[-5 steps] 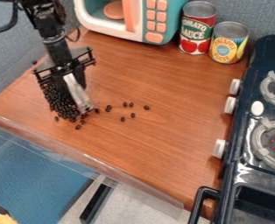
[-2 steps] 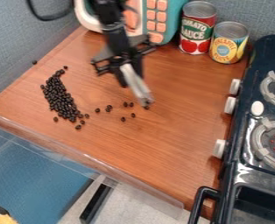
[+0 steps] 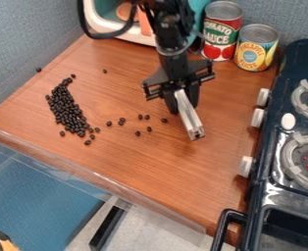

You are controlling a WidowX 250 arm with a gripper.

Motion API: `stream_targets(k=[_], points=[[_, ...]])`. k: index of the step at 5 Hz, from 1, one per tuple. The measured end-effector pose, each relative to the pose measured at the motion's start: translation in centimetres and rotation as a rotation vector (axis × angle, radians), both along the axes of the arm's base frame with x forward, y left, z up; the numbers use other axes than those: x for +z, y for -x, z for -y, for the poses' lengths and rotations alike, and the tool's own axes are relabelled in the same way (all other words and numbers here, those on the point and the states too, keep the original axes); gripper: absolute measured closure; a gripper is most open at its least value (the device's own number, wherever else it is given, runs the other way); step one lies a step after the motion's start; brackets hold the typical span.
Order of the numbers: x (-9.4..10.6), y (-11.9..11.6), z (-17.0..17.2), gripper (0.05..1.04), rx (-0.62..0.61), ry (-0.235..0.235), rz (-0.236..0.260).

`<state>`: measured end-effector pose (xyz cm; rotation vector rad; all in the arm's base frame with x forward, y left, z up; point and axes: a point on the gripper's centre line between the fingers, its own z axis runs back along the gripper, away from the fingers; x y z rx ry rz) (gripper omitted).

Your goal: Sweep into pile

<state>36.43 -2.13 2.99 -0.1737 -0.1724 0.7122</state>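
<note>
Beans lie in a long dark heap [image 3: 68, 109] at left on a wood-look surface [image 3: 157, 171], the likely gathering point for a loose line of strays [image 3: 122, 121] trailing right toward my gripper [image 3: 183, 100]. The jaws, closed on a pale, bar-like tool [image 3: 189, 116], hang right of centre, pointing down at a slant. I judge the grip is set high so the tool's free end projects well below, letting it brush the surface while the jaws keep clear. Whether that end touches down, I cannot tell.

The position seems chosen for a leftward stroke: the tool is just right of the last stray, with the heap beyond the others. Two lone beans, one [image 3: 105, 71] on the heap's far right side and another [image 3: 38, 69] by the far left edge, would need passes of their own. Along the far side, a toy microwave [image 3: 106, 20], a red can [image 3: 221, 30] and a yellow can [image 3: 256, 48] stand outside that lane; the toy stove [image 3: 265, 171] flanks it at right. Too hard a push could roll beans past the heap, so I would go low and slow.
</note>
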Motion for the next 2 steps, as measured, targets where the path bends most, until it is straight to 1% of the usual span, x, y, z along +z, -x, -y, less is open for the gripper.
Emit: stream_targets(k=[1,2], points=[[-1.3,-0.3,-0.3,0.702,-0.016,-0.021,-0.002],[-1.5,-0.4,-1.4,0.702,-0.014,-0.036,-0.004]])
